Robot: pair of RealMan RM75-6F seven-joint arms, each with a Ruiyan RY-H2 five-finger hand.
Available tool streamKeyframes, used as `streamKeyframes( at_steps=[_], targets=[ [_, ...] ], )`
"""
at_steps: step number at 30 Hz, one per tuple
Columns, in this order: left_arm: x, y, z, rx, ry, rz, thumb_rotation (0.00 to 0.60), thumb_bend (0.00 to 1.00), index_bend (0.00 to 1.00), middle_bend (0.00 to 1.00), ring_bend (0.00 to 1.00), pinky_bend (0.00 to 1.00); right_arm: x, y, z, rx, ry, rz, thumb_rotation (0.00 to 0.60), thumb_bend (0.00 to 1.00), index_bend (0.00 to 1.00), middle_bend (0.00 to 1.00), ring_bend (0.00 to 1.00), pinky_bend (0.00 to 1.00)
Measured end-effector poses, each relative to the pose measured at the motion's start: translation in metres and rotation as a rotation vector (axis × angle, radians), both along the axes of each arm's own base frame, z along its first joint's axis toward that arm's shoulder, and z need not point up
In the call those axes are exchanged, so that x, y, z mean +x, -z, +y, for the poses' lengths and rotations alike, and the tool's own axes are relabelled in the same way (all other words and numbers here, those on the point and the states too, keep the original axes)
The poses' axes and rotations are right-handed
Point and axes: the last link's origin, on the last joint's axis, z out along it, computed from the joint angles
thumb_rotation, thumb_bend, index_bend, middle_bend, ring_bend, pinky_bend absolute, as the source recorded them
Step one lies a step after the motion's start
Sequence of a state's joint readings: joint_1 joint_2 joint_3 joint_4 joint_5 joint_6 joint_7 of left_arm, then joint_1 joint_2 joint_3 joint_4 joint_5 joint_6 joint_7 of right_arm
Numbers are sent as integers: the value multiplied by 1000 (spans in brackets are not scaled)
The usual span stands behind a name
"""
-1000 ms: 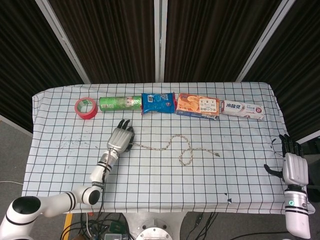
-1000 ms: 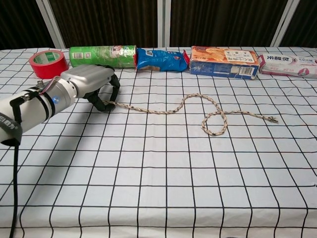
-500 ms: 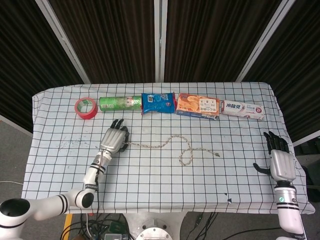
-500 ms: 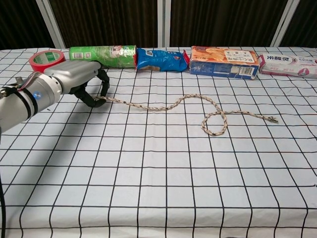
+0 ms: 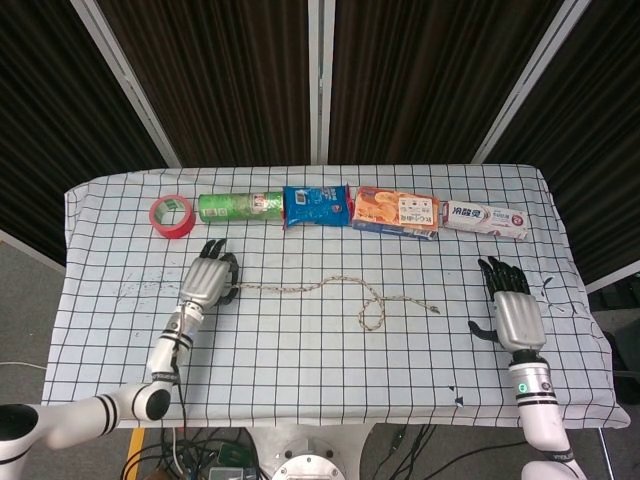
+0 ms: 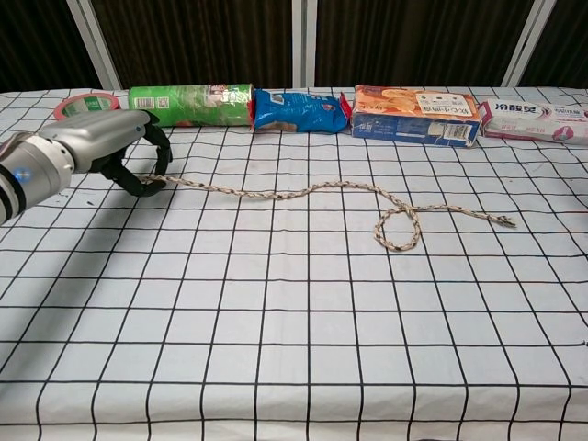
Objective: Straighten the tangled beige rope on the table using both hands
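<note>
The beige rope (image 5: 310,287) (image 6: 276,195) lies across the middle of the checked tablecloth, with one small loop (image 5: 372,312) (image 6: 399,228) near its right end. My left hand (image 5: 207,278) (image 6: 101,147) grips the rope's left end, fingers curled around it. Right of the loop the rope's free end (image 5: 437,310) (image 6: 503,221) rests on the cloth. My right hand (image 5: 512,308) hovers over the table's right side with fingers spread, apart from the rope and holding nothing; the chest view does not show it.
Along the back of the table stand a red tape roll (image 5: 171,216) (image 6: 78,103), a green can lying on its side (image 5: 240,206) (image 6: 190,104), a blue packet (image 5: 318,205) (image 6: 299,110), an orange box (image 5: 397,212) (image 6: 418,115) and a toothpaste box (image 5: 486,219) (image 6: 537,120).
My left hand has pulled the rope's left end leftward, flattening the rope's wave. My right hand has moved in from the table's right edge toward the rope's free end.
</note>
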State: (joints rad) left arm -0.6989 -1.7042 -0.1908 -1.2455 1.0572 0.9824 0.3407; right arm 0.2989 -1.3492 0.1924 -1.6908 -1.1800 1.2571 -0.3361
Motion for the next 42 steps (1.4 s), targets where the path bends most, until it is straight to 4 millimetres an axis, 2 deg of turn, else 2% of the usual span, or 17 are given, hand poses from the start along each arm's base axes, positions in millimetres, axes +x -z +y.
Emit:
streamKeyframes(
  at_steps=[7, 10, 19, 25, 29, 37, 42],
  targets=[
    [-10, -2, -5, -4, -13, 3, 600, 368, 613, 296, 0, 19, 21, 29, -13, 45, -22, -30, 600, 154, 91, 0, 0, 0],
    [-11, -1, -6, -5, -15, 1, 600, 368, 613, 296, 0, 19, 25, 42, -22, 76, -25, -28, 600, 159, 96, 0, 0, 0],
    [-11, 1, -5, -10, -15, -5, 600, 367, 613, 296, 0, 19, 28, 77, -45, 78, 31, -42, 600, 233, 94, 0, 0, 0],
    [-13, 3, -5, -16, -22, -4, 600, 365, 613, 296, 0, 19, 26, 95, -47, 73, 88, -87, 600, 256, 123, 0, 0, 0],
    [-14, 5, -5, -21, -24, -3, 600, 364, 613, 296, 0, 18, 26, 103, -44, 83, 122, -118, 600, 257, 138, 0, 0, 0],
    [-16, 4, -4, -21, -35, 1, 600, 357, 613, 296, 0, 18, 27, 107, -44, 84, 140, -113, 600, 266, 161, 0, 0, 0],
    [-18, 4, -2, -27, -47, 5, 600, 355, 613, 296, 0, 18, 27, 105, -45, 113, 153, -79, 600, 266, 241, 0, 0, 0]
  ],
)
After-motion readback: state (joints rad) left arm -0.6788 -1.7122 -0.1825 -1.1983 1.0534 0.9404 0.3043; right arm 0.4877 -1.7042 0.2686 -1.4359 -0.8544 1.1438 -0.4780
